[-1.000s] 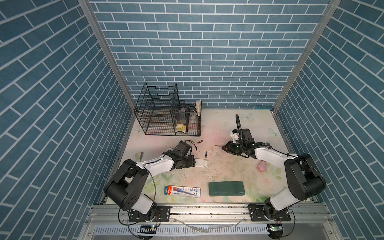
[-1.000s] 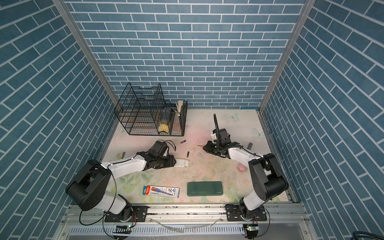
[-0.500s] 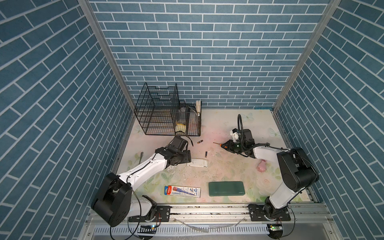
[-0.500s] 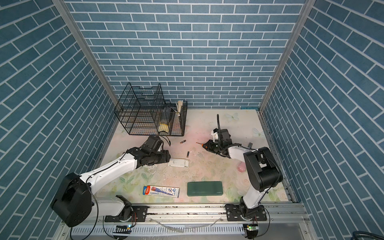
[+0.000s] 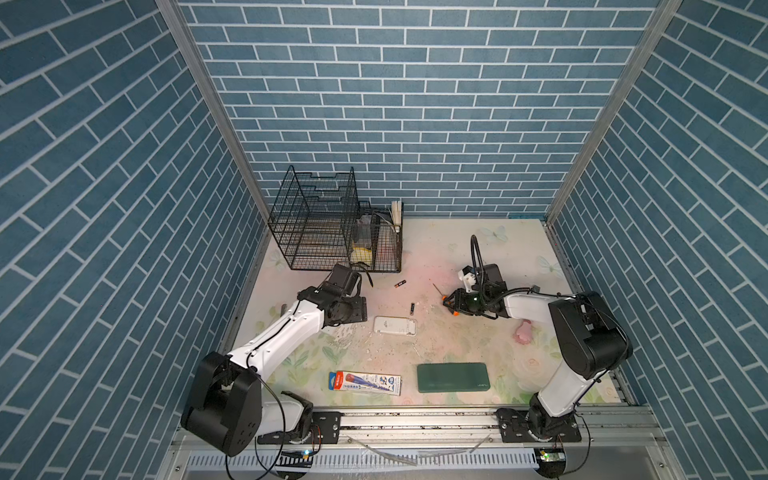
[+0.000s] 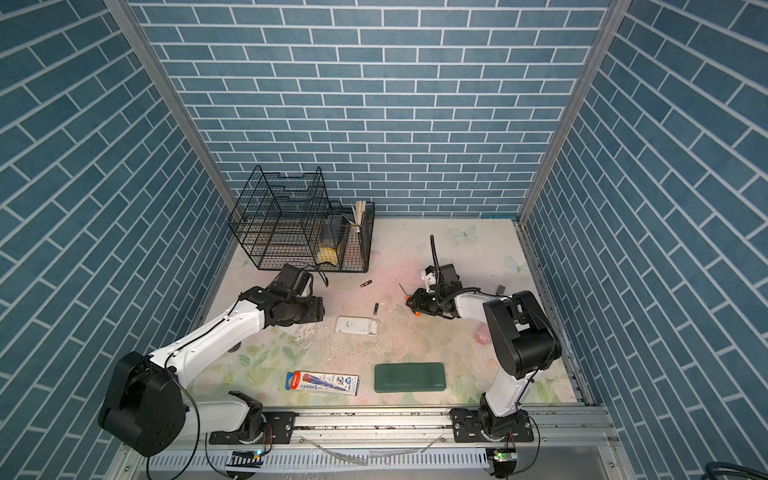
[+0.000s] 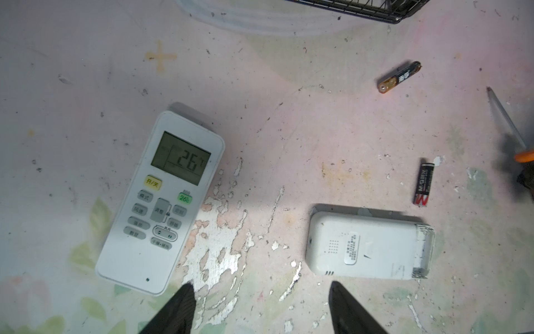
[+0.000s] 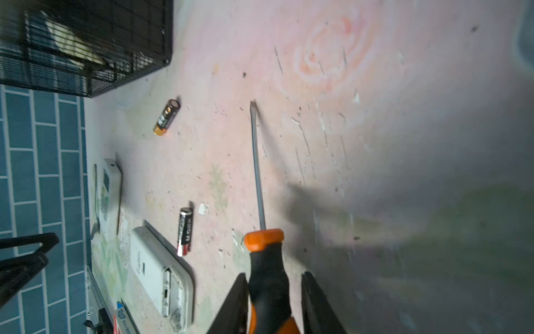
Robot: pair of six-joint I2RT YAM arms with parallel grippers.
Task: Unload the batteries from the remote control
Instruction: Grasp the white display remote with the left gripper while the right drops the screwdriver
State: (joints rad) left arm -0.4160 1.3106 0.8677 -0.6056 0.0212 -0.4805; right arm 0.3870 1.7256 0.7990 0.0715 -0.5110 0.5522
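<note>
Batteries, two small thin cylinders, lie loose on the pale flowered tabletop [image 7: 289, 130], out of the remote. The black one with a gold-yellow end [image 7: 400, 76] lies flat near the black wire basket [image 5: 316, 224]. Its long axis runs at a slant, with the dark end toward the basket and the gold end away from it. The black one with a red end [image 7: 424, 185] also lies flat, well apart from the first. Its long axis runs roughly front to back in both top views, and its red end sits just beside the remote without touching it.

That white oblong remote control [image 7: 367, 245] lies face down, its battery bay [image 7: 423, 251] uncovered and apparently empty. The unloading of this remote therefore looks done; I cannot tell where its cover is. A second white remote with a lit display [image 7: 161, 202] lies face up nearby. Whether it also counts for the task is unclear.

The left gripper [image 7: 260, 284] hangs above the table between the two remotes, its jaws spread with nothing in them. The right gripper [image 8: 274, 274] straddles the orange-and-black handle of a flat-blade screwdriver [image 8: 267, 254]. One finger is against the handle and a gap shows at the other, so the hold looks slack, not clamped.
</note>
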